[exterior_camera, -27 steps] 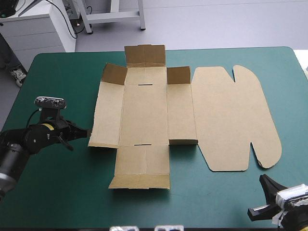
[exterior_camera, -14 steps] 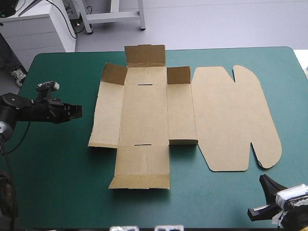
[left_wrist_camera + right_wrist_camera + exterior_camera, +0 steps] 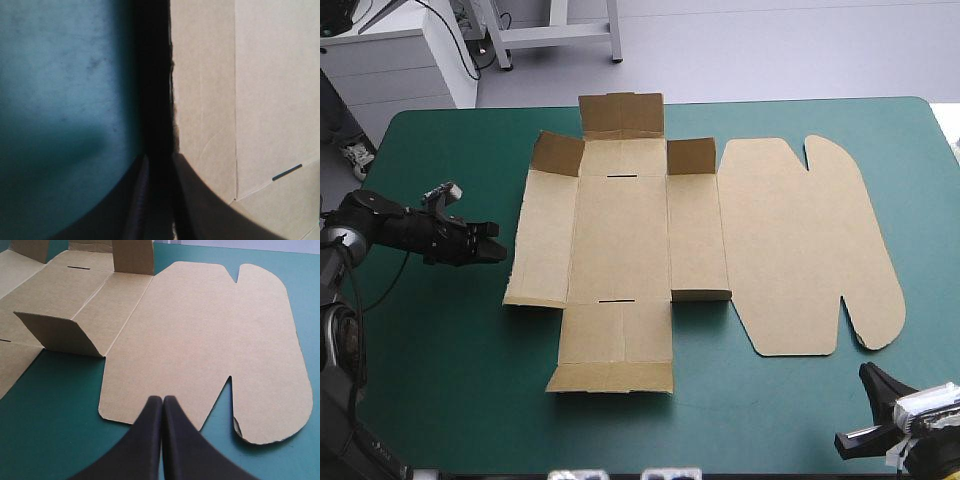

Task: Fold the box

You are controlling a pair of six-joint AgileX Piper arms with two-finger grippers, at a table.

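Observation:
The brown box (image 3: 620,230) lies as a flat cut sheet in the middle of the teal-green cover (image 3: 440,380). Its short corner flaps (image 3: 690,157) stand up a little, and the rounded lid panel (image 3: 800,240) lies flat on the right. My left gripper (image 3: 496,250) sits just off the sheet's left edge, about halfway along it. In the left wrist view the box (image 3: 260,100) has its edge running right up to my left gripper (image 3: 160,157), shut but for a thin dark slit. My right gripper (image 3: 870,377) rests shut near the front right corner, its tips (image 3: 162,399) just short of the lid panel (image 3: 200,330).
Bare teal-green cover lies left of the box and along the table's front edge (image 3: 720,430). A white cabinet (image 3: 390,60) and a metal frame stand beyond the far edge.
My left gripper drew back from the box's left front corner, swung farther from the table's front edge, and has now returned close to the middle of the left edge. The right arm and box have not moved.

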